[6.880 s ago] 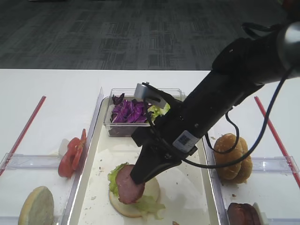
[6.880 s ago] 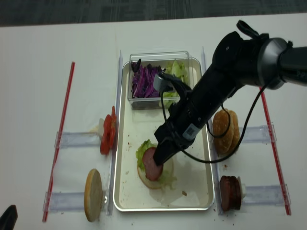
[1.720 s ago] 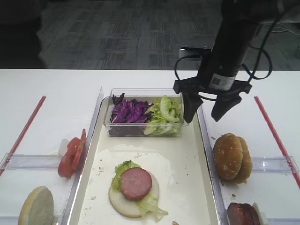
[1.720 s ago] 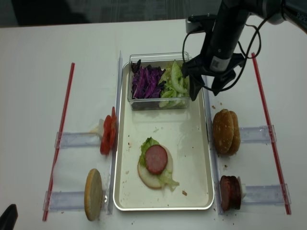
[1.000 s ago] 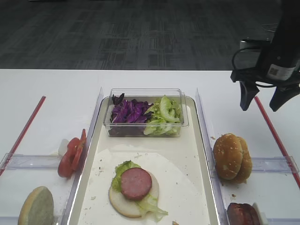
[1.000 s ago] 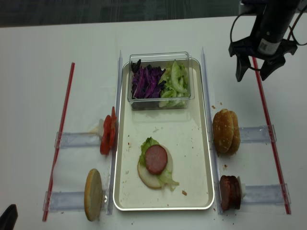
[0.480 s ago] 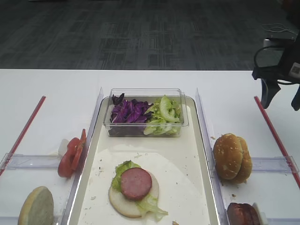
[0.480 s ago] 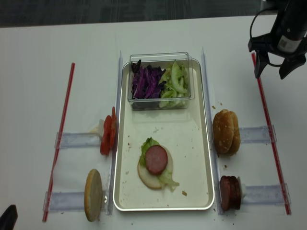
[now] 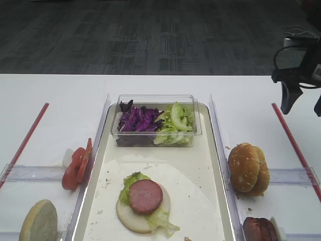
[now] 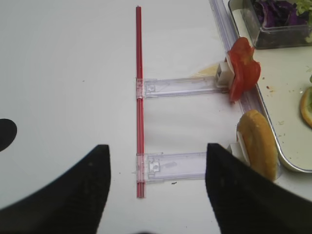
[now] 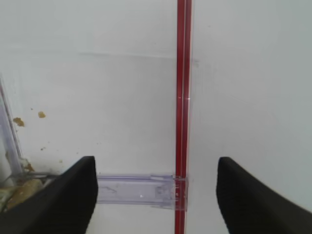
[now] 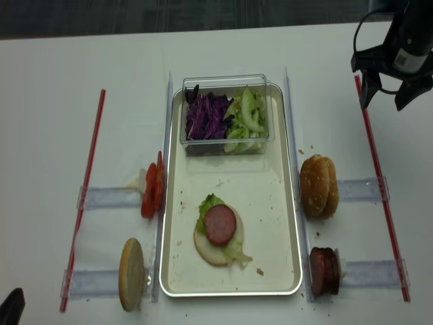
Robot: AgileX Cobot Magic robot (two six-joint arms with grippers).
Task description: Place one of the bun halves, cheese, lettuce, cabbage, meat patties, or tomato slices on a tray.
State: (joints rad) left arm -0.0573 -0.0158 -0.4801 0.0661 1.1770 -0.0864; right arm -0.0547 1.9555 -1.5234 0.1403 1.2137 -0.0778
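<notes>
Long cream tray (image 12: 284, 176) lying mid-table, long axis running from the near edge away toward the far edge in both high views. On its white liner, toward the near end: one bun half (image 9: 131, 217) cut face up, lettuce (image 9: 129, 179) spread over it, one meat patty (image 9: 145, 196) flat on top. Near rim of the tray cut off in the first high view, whole in the other. At the far end, crosswise on the tray, a clear tub (image 9: 153, 100) holding purple cabbage (image 9: 136, 119) on the left and more green leaves on the right.

Left of the tray, tomato slices (image 9: 76, 167) standing on edge against a clear holder (image 10: 181, 86); nearer, a second bun half (image 12: 132, 273) also on edge, partly cropped in the first high view. Right of the tray, a pair of bun halves (image 9: 248, 168) upright side by side, and spare patties (image 12: 324, 272) beyond them toward the near edge, only their tops visible in the first high view.

Right gripper (image 12: 393, 90) hovering over the table by the right red strip (image 11: 182, 97), well apart from the tray, jaws spread wide, nothing between them; partly cut off at the frame edge in the first high view. Left gripper (image 10: 153, 192) seen only as two dark fingertips in its own wrist view, parted wide, empty, above the left red strip (image 10: 139, 97).
</notes>
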